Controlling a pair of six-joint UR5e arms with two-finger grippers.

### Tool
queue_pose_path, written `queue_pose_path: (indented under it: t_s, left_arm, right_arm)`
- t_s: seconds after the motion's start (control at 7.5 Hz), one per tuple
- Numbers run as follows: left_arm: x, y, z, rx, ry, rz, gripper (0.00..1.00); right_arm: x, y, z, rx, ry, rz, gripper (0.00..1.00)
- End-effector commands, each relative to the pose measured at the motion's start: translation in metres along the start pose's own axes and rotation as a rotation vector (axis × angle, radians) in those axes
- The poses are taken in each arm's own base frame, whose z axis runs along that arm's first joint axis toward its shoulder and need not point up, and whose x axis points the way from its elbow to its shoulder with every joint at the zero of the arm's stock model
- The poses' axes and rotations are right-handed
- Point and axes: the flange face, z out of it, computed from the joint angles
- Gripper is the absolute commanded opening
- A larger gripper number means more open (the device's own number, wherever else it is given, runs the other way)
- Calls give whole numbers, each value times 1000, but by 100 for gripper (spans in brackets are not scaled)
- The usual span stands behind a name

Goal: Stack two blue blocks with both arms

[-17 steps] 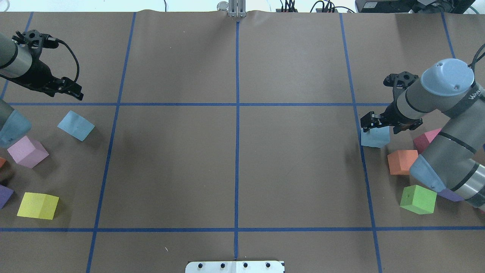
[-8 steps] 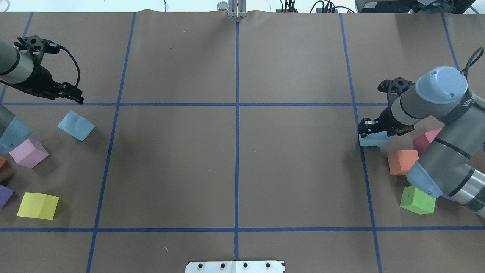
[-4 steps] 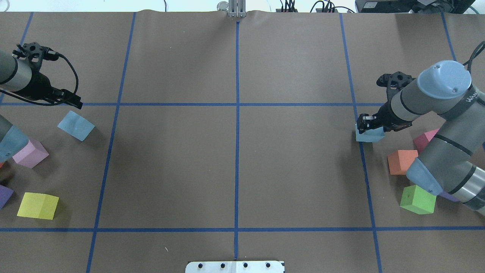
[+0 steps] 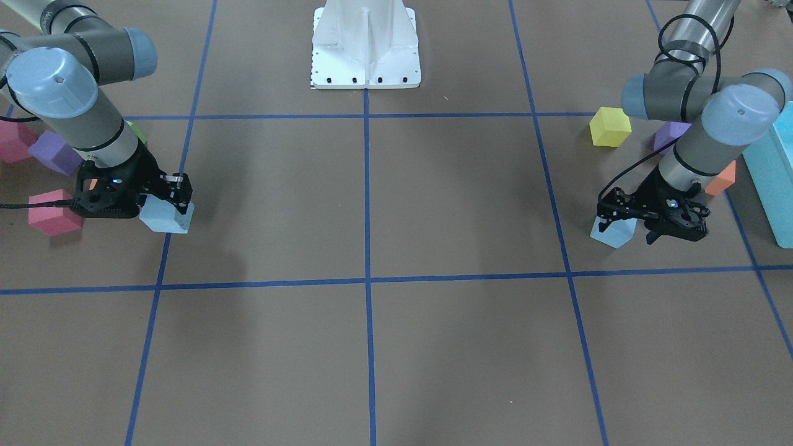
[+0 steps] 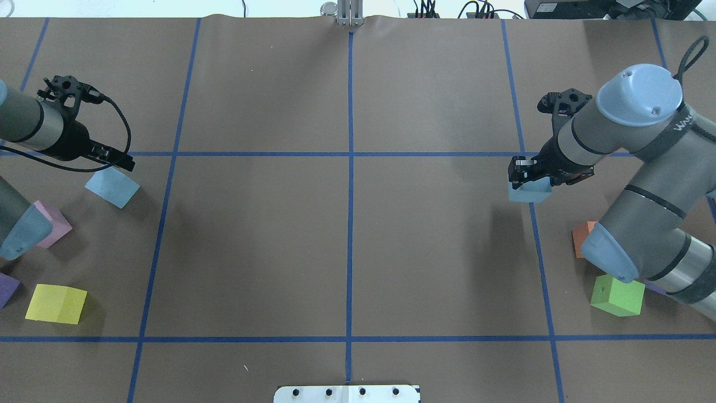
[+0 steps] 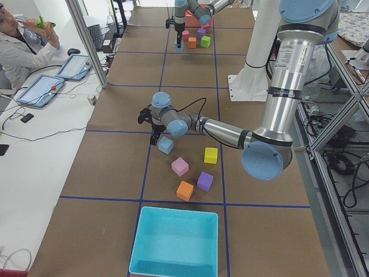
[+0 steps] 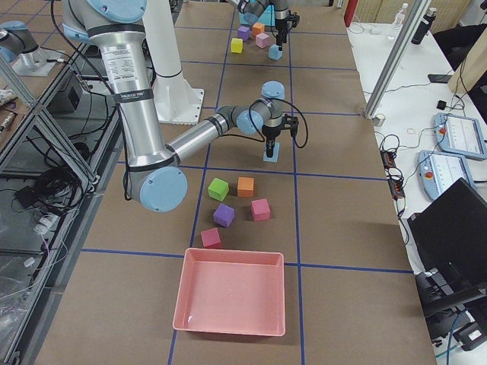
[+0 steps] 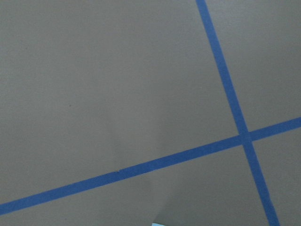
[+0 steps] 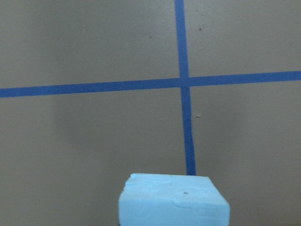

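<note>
Right of frame, the right gripper [image 5: 523, 170] pinches one blue block [image 5: 530, 193], apparently for carrying to the stack. At left, the left gripper [image 5: 124, 163] hovers beside the other blue block [image 5: 112, 187], which lies on the table; its jaws are spread wide.

You can read just one thing: white letters "WAN" on the black strap [image 5: 683, 126] round the right arm [image 5: 587, 137], the rest hidden. The printed label [image 6: 286, 59] on the left arm [image 6: 277, 109] is too small to read.

Matte foam blue blocks [image 5: 112, 188]; papery table [image 5: 251, 252]
</note>
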Motion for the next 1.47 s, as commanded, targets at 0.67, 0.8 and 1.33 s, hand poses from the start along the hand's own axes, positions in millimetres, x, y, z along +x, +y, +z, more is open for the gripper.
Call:
queue_pose_path:
  t_s: [0.67,0.8,1.33]
  left_arm:
    - [-8,17,14,-36,-14,100,99]
    - [-10,18,19,-44,-18,101,99]
    - [-3,21,31,-68,-16,92,77]
  right_arm:
    - [-183,29,-16,-15,-32,116,49]
    - [-199,31,-10,-9,-25,126,49]
    - [-261,34,5,2,-11,148,49]
